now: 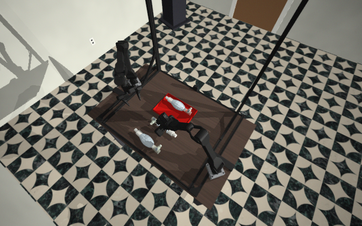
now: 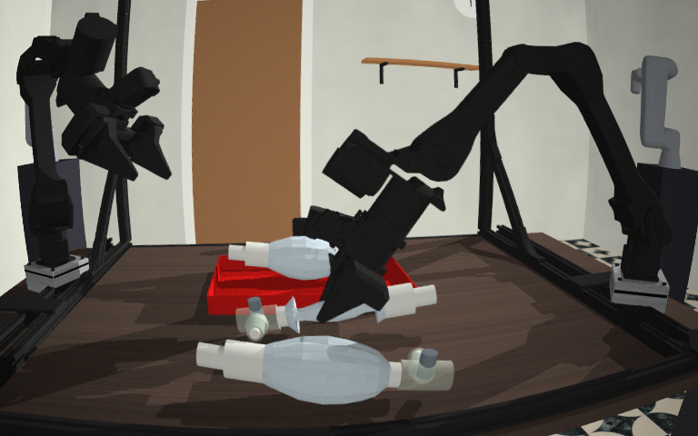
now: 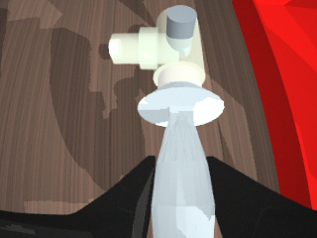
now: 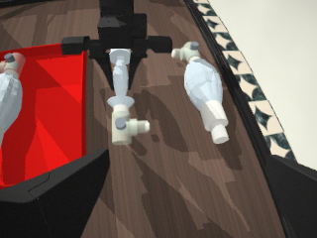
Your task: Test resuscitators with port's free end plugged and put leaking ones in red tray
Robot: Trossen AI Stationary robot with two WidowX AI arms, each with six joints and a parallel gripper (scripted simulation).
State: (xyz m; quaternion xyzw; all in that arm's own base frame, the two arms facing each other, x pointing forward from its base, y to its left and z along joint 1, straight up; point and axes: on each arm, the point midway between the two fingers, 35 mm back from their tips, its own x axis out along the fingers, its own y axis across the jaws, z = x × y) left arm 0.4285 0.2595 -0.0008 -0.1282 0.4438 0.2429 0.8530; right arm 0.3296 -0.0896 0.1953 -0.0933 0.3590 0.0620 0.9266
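Left wrist: jaws pinch in resuscitator bag (image 2: pixel 308 312) (image 3: pixel 182 198) (image 4: pixel 120 79) beside red tray (image 1: pixel 166 108) (image 2: pixel 221 304) (image 3: pixel 269 106) (image 4: pixel 61 119).

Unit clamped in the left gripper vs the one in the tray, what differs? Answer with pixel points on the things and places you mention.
Clamped unit (image 1: pixel 171 133) (image 2: pixel 308 312) (image 3: pixel 182 198) (image 4: pixel 120 81): bag pinched in by the left gripper (image 1: pixel 160 127) (image 2: pixel 336 311) (image 3: pixel 179 163) (image 4: pixel 121 89), outside the tray (image 1: pixel 158 106) (image 2: pixel 215 304) (image 3: pixel 269 99) (image 4: pixel 59 109). Tray unit (image 1: pixel 177 105) (image 2: pixel 298 258) (image 4: pixel 9 96): bag full, ungripped, inside it. Both: pale blue bag, white tail.

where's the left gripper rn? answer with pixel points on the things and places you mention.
Left gripper (image 1: pixel 159 130) (image 2: pixel 329 316) (image 3: pixel 180 188) (image 4: pixel 119 84): closed on the middle resuscitator's squeezed bag (image 3: pixel 182 218) (image 4: pixel 120 81), between the red tray (image 1: pixel 158 106) (image 2: pixel 257 304) (image 3: pixel 267 99) (image 4: pixel 54 114) and the resuscitator nearest the exterior camera (image 1: pixel 146 140) (image 2: pixel 324 369) (image 4: pixel 203 84).
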